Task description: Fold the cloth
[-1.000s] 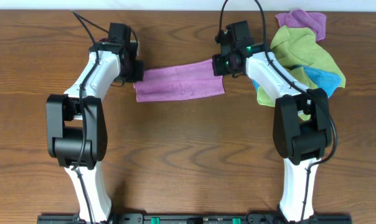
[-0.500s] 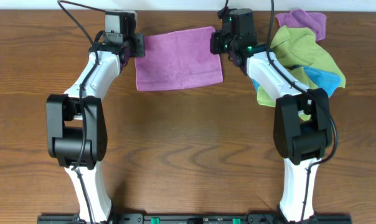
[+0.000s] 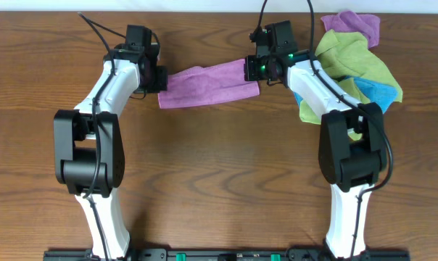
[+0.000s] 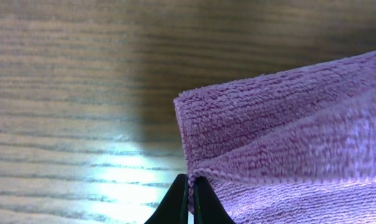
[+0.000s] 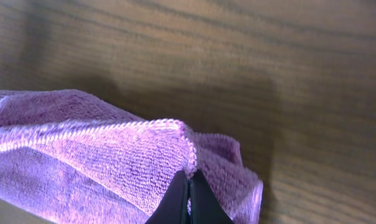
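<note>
Pinching hard with my left claw (image 4: 190, 186): the two dark fingertips are pressed together, with only a hemmed corner of the lilac cloth (image 4: 287, 137) caught between them. From that pinch the fabric runs off to the claw's right in two layers. The lower layer's edge shows just beyond the tips. Past it lies the wooden table (image 4: 63, 74), with a bright patch of glare just left of the fingertips.

My right claw (image 5: 189, 186) tells the same story: closed down to a sliver on a stitched corner of the cloth. The fabric drapes away to this claw's left, and a bunched fold sits just beyond the tips and to their right, close to the wood.

Seen from overhead, the cloth spans from one claw to the other as a narrow, slightly slanted band. On the outer side of my right claw, away from the cloth, sits a heap beside that arm: lime-green cloths (image 3: 353, 58), a blue cloth (image 3: 382, 93) and a second purple cloth (image 3: 357, 23) at the heap's far end.
</note>
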Robot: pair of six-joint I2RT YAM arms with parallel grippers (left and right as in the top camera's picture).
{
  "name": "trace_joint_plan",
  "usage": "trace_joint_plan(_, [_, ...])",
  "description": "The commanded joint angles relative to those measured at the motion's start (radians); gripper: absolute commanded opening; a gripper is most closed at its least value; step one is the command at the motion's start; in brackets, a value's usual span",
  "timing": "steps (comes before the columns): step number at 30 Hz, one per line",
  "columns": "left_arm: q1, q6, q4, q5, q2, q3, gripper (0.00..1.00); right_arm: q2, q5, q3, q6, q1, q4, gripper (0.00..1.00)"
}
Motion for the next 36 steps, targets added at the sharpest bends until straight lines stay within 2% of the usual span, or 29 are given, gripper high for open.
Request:
trace_joint_plan(1, [0.016,0.008,-0.021,-0.007,-0.010,0.005,0.06,-0.031,-0.023,0.000,0.006,-0.026,-0.027,0.02])
trace_joint_plan(8, [0.021,0.023,-0.102,-0.006,-0.010,0.005,0.06,-0.031,-0.011,0.000,-0.023,-0.058,-0.141,0.02])
trace_joint_plan(25, [0.021,0.022,-0.101,0.014,-0.010,0.005,0.06,-0.024,0.043,-0.003,-0.051,-0.037,-0.198,0.02])
trace_joint_plan(33, [0.021,0.022,-0.101,0.032,-0.010,0.004,0.06,-0.024,0.065,-0.065,-0.054,-0.034,-0.178,0.02])
trace_joint_plan(36, [0.021,0.022,-0.100,0.032,-0.010,0.005,0.10,-0.024,0.068,-0.066,-0.054,-0.034,-0.158,0.02])
